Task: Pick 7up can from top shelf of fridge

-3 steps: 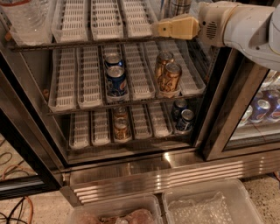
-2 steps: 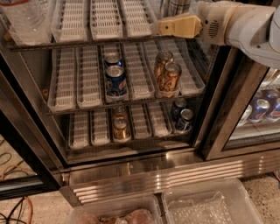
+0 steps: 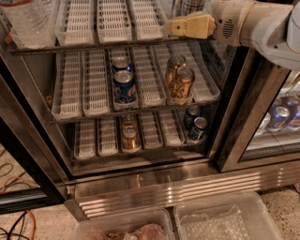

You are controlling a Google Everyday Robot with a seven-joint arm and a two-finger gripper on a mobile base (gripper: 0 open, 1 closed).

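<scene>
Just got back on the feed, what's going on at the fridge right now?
The robot's arm reaches in from the upper right. Its pincer hovers at the right end of the top shelf of the open fridge. The 7up can stands just behind the pincer at the picture's upper edge, partly hidden. It does not look lifted yet, and whether they touch cannot be judged. The blue Pepsi cans and golden-brown cans sit on the shelf below, apart from the pincer.

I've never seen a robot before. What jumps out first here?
A big white arm reaches in from the upper right, its yellowish gripper at the top shelf of the open fridge, just in front of a silvery can. Below, blue cans and golden-brown cans sit on the middle shelf.
</scene>
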